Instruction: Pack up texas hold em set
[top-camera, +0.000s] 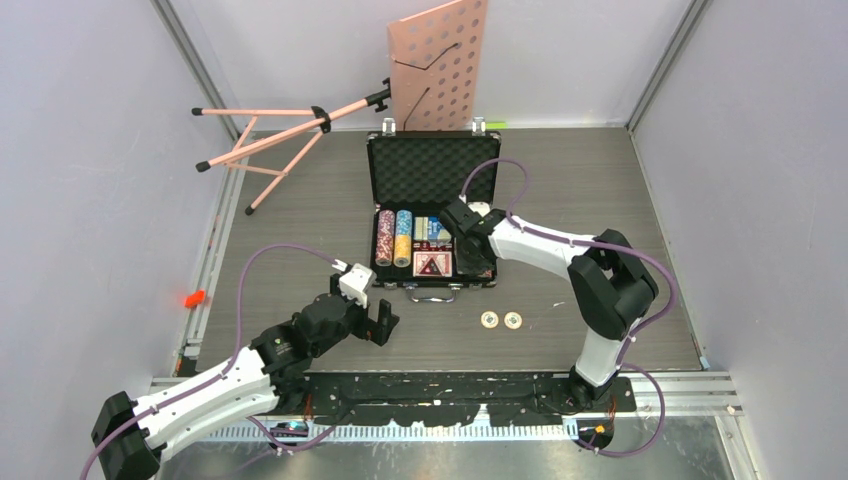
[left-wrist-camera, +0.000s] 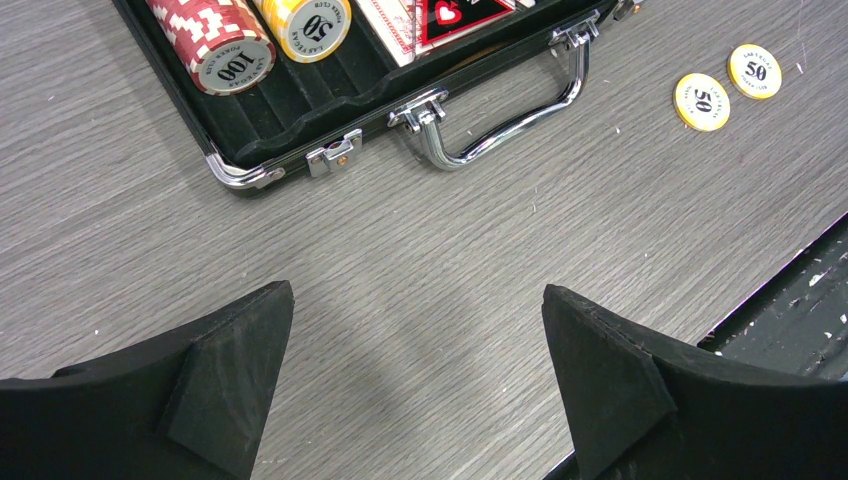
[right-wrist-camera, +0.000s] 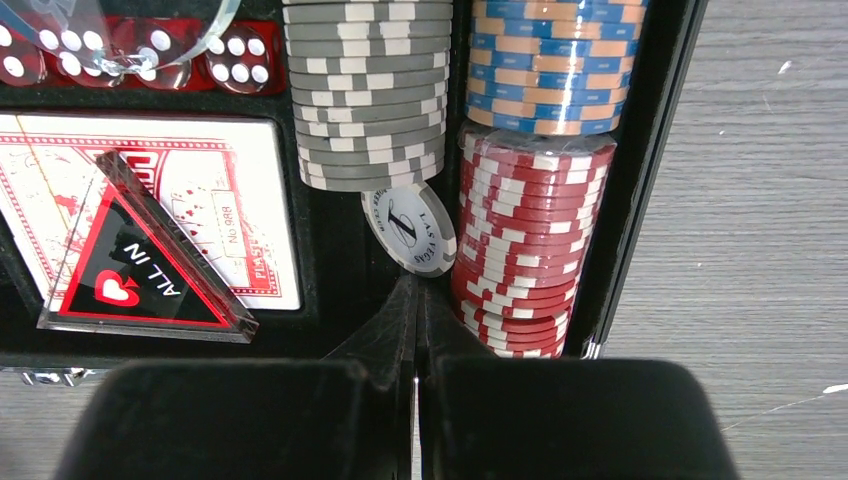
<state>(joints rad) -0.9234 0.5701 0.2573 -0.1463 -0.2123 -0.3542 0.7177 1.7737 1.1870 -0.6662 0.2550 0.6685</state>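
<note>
- Black case (top-camera: 430, 168) lies open at mid-desk (top-camera: 300, 210), with its foam-lined lid raised toward the back wall and its chrome handle (left-wrist-camera: 505, 115) and latch (left-wrist-camera: 333, 155) facing the arms
- Red-and-white chips (top-camera: 384, 237) marked 100 and yellow chips (top-camera: 403, 238) marked 50 with blue ones beyond them fill the two left-hand slots as rows lying on their sides
- Grey chips (right-wrist-camera: 365, 90), blue-and-orange chips (right-wrist-camera: 555, 65) and red chips (right-wrist-camera: 530, 240) sit in the right-hand slots, the red row in line with the blue along the case's right wall
- Cards (right-wrist-camera: 215, 190) lie in the middle bay with a clear "ALL IN" triangle (right-wrist-camera: 140, 275) resting on them, and red dice (right-wrist-camera: 238, 60) line the slot beyond
- Right arm (top-camera: 535, 243) reaches into the case from the right, its jaws pressed shut
- The tips of the right jaws sit just under a lone pale chip (right-wrist-camera: 410, 228), which leans tilted at the near end of the grey row; whether they touch it is unclear
- Left arm (top-camera: 210, 395) hangs over bare desk off the case's front-left corner, its jaws spread wide and empty, fingers (left-wrist-camera: 225, 390) well apart
- Two loose chips (top-camera: 489, 319), both yellow 50s, lie side by side on the desk in front of the case, right of the handle
- Pink stand (top-camera: 440, 65) sits behind the case, its perforated plate upright at the back wall and its tripod legs lying to the left
</note>
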